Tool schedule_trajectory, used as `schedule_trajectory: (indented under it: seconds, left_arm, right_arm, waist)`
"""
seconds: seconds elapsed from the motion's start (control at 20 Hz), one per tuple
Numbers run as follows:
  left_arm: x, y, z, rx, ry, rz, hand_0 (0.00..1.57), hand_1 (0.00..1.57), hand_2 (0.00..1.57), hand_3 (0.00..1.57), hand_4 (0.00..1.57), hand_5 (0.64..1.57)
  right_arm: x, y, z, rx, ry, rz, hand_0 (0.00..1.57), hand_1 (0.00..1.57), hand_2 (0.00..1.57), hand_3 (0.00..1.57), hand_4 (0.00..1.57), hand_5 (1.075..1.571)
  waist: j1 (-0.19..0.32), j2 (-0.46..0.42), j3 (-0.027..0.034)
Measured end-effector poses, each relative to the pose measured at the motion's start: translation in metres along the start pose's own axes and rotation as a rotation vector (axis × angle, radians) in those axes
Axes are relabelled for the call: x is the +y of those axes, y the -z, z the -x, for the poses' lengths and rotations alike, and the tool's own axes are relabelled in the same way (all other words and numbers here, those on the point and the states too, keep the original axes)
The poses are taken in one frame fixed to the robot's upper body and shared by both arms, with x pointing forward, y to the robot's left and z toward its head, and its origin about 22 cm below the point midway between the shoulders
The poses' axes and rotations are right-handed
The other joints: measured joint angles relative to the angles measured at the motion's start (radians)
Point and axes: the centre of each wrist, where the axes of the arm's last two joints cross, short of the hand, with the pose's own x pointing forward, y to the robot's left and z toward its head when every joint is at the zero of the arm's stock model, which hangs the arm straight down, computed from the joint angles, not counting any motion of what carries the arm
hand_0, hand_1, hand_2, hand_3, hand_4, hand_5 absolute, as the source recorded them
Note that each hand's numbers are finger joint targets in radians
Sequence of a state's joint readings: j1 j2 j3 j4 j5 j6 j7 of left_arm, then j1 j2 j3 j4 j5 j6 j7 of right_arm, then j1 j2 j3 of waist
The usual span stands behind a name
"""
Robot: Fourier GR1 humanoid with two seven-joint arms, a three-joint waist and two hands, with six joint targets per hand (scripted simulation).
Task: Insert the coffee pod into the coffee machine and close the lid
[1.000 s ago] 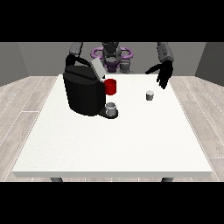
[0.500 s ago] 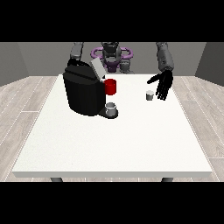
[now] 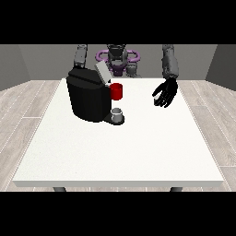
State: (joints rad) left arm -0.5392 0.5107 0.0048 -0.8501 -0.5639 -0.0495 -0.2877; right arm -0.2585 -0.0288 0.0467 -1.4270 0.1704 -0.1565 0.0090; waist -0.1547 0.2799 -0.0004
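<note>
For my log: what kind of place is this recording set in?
Probably a bare test room, not a kitchen: one large white table on a wood-plank floor with plain grey walls. A coffee machine and small cups stand on it.

Hand at view's right (image 3: 165, 93) lowered, fingers curled — other arm raised

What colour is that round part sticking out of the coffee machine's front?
Red, set against the black coffee machine; the front view shows it.
</note>
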Motion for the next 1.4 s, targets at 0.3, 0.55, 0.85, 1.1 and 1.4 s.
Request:
schedule_trajectory:
  seconds: [0.3,0.55,0.85,1.1,1.4]
  left_arm:
    - [-0.007,0.002,0.006,0.018,0.142,0.063,0.87,0.87,1.02,0.88,0.34,1.571]
    - [-0.014,0.004,0.010,0.044,0.234,0.128,0.79,0.79,0.96,0.85,0.39,1.571]
    - [-0.019,0.010,0.009,0.046,0.268,0.189,1.04,1.04,1.12,1.01,0.40,1.571]
    - [-0.025,0.016,0.003,0.008,0.259,0.210,1.37,1.37,1.37,1.30,0.48,1.571]
    - [-0.027,0.030,-0.018,-0.068,0.136,0.216,1.42,1.42,1.41,1.33,0.52,1.571]
  right_arm:
    - [0.009,-0.002,0.004,0.016,0.011,-0.028,0.00,0.00,0.00,0.00,0.00,1.571]
    - [0.009,0.000,0.005,0.020,0.018,-0.032,0.00,0.00,0.00,0.00,0.00,1.571]
    - [0.004,-0.003,0.021,0.062,0.006,-0.017,0.00,0.00,0.00,0.00,0.00,1.571]
    - [0.005,-0.007,0.033,0.122,-0.038,0.025,0.00,0.00,0.00,0.00,0.00,1.571]
    - [-0.003,-0.007,0.046,0.172,-0.064,0.048,0.00,0.00,0.00,0.00,0.00,1.571]
  waist:
    - [-0.013,-0.016,0.0002]
    - [-0.024,-0.011,0.0014]
    - [-0.012,-0.033,0.0018]
    - [0.010,-0.070,0.0009]
    - [0.033,-0.116,0.0007]
